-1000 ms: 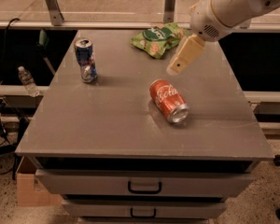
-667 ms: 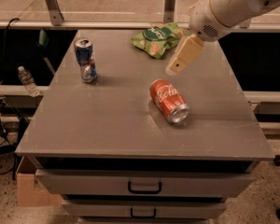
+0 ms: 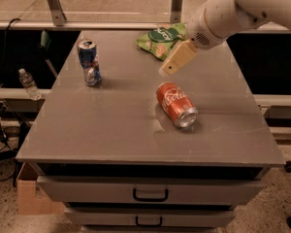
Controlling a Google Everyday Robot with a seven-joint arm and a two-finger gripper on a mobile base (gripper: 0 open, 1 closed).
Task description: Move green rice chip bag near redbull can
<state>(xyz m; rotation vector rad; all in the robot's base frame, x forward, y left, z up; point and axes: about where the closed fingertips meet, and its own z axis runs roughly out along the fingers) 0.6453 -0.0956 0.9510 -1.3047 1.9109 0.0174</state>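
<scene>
The green rice chip bag (image 3: 159,39) lies at the back middle of the grey table (image 3: 111,125). The redbull can (image 3: 92,74), slim and blue-and-silver, stands at the table's back left. My gripper (image 3: 169,70), a tan piece on the white arm, hangs over the table just right of and in front of the bag, above and behind a red Coca-Cola can. It holds nothing that I can see. The arm covers the bag's right edge.
The red Coca-Cola can (image 3: 176,105) lies on its side in the middle right of the table. Drawers sit below the table's front edge. A plastic bottle (image 3: 28,83) stands off the table to the left. A rail runs behind the table.
My gripper has moved a little to the left, staying next to the bag. The bag and cans have not moved.
</scene>
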